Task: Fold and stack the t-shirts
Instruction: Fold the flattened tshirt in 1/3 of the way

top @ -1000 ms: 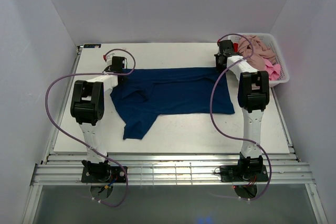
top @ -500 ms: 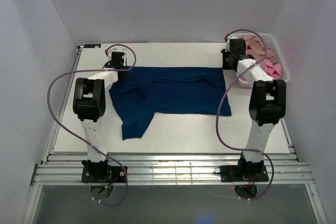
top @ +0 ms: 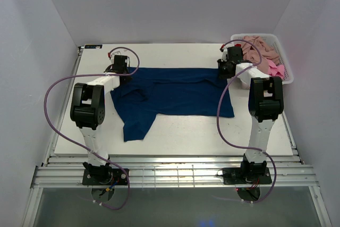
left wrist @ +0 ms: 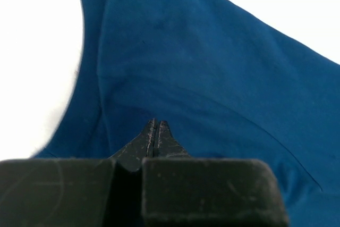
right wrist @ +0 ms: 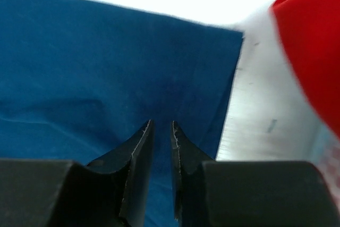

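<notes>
A navy t-shirt (top: 175, 91) lies spread across the middle of the white table (top: 202, 131), one sleeve trailing toward the near left (top: 137, 128). My left gripper (top: 120, 66) sits at its far left corner. In the left wrist view its jaws (left wrist: 155, 123) are shut, tips just above the blue cloth (left wrist: 212, 67). My right gripper (top: 228, 68) hovers over the far right corner. There its jaws (right wrist: 160, 126) stand slightly open with blue cloth (right wrist: 95, 67) showing between them. Pink-beige (top: 263, 49) and bright pink (top: 275, 70) t-shirts lie in the basket, and a red one (right wrist: 313, 41) shows beside the right gripper.
A white slotted basket (top: 280, 82) stands at the far right corner of the table, close behind the right arm. Purple cables loop off both arms. White walls close in the table on three sides.
The right gripper has opened and let go of the shirt's far right corner, swinging out toward the basket and back. The shirt's far edge has shifted slightly back; the left gripper stays shut.
</notes>
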Robot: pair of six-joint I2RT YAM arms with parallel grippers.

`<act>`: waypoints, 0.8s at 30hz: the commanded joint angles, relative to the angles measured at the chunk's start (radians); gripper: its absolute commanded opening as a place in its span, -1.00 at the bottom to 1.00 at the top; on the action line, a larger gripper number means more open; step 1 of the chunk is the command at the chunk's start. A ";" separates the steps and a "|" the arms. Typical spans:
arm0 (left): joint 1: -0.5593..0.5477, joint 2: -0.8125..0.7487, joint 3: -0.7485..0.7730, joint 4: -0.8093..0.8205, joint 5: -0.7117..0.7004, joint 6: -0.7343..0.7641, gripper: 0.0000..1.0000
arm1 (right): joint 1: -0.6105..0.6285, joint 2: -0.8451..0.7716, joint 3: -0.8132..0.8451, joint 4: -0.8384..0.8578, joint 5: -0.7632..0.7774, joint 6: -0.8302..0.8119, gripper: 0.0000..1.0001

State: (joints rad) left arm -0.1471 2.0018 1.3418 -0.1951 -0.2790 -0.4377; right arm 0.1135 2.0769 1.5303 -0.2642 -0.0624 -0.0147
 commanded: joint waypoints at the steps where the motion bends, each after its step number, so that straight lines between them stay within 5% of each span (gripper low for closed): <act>1: -0.006 -0.071 -0.030 -0.006 0.044 -0.035 -1.00 | 0.000 0.043 0.040 -0.024 -0.046 0.007 -0.52; 24: 0.063 0.095 0.129 -0.264 0.017 -0.019 -1.00 | -0.006 0.207 0.277 -0.259 0.319 -0.022 -0.52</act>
State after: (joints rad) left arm -0.1204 2.0739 1.4582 -0.4019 -0.2440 -0.4652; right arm 0.1200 2.2406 1.7599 -0.4828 0.1745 -0.0109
